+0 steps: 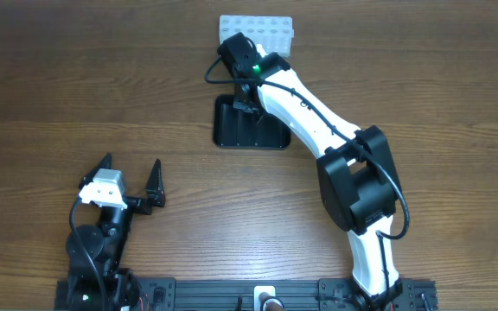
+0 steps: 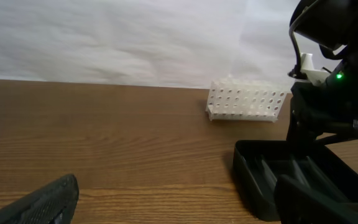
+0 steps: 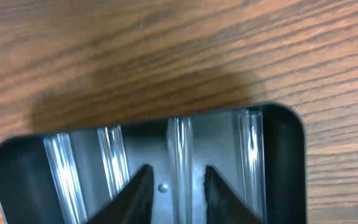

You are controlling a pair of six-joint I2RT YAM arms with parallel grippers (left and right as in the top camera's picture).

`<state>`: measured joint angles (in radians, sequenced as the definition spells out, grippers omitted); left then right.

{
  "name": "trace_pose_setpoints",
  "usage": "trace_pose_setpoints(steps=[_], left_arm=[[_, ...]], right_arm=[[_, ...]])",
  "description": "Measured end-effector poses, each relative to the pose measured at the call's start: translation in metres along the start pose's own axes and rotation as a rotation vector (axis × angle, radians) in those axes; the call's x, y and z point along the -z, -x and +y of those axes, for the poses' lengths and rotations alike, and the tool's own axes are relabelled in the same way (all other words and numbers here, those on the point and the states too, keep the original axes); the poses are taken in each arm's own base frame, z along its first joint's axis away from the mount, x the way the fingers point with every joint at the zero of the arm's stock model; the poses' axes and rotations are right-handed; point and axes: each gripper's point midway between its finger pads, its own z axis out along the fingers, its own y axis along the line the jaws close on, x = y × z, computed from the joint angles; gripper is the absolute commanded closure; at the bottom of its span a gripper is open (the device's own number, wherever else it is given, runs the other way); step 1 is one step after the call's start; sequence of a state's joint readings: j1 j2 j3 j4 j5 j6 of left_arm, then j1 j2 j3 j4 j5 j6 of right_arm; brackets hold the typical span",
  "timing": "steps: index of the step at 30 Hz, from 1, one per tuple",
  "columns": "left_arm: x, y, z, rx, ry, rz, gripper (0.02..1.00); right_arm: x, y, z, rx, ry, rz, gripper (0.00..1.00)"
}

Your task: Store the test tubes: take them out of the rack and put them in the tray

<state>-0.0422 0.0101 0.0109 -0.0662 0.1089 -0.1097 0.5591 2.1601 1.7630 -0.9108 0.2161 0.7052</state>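
The black tray (image 3: 284, 162) holds several clear test tubes lying side by side. My right gripper (image 3: 176, 169) hangs low over the tray, open. One tube (image 3: 180, 140) lies between its fingers, and neither finger (image 3: 135, 193) touches it. From above, the right gripper (image 1: 247, 104) is over the tray (image 1: 232, 134), just in front of the white rack (image 1: 256, 34). My left gripper (image 1: 130, 161) stands open near the front left, holding nothing. The left wrist view shows the rack (image 2: 247, 99) and the tray (image 2: 260, 180) off to one side.
Bare wooden table lies to the left and right of the tray. The right arm (image 1: 318, 121) stretches diagonally from the front right to the tray. A white wall (image 2: 104, 37) rises behind the table's far edge.
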Motion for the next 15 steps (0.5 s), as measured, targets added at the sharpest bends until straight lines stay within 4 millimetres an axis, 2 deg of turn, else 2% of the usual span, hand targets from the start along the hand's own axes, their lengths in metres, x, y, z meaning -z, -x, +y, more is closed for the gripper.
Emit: trace_pose_setpoints(steps=[2, 4, 5, 9, 12, 15], left_arm=[[0.0, 0.0, 0.0, 0.0, 0.0, 0.0, 0.02], [0.0, 0.0, 0.0, 0.0, 0.0, 0.0, 0.018], [0.0, 0.0, 0.0, 0.0, 0.0, 0.0, 0.018], [0.0, 0.0, 0.0, 0.0, 0.0, 0.0, 0.018], [0.0, 0.0, 0.0, 0.0, 0.0, 0.0, 0.018], [0.0, 0.0, 0.0, 0.0, 0.0, 0.0, 0.02]], right_arm=[[-0.001, 0.0, 0.001, 0.001, 0.003, -0.001, 0.542], [-0.001, 0.002, 0.002, 0.0, 0.006, -0.007, 0.411], [0.0, 0.003, 0.002, 0.004, 0.004, -0.015, 0.305], [0.008, 0.017, -0.004, 0.038, -0.02, -0.08, 0.198], [0.037, 0.046, -0.008, 0.069, -0.003, -0.207, 0.154], [0.085, 0.09, -0.022, 0.067, 0.044, -0.394, 0.093]])
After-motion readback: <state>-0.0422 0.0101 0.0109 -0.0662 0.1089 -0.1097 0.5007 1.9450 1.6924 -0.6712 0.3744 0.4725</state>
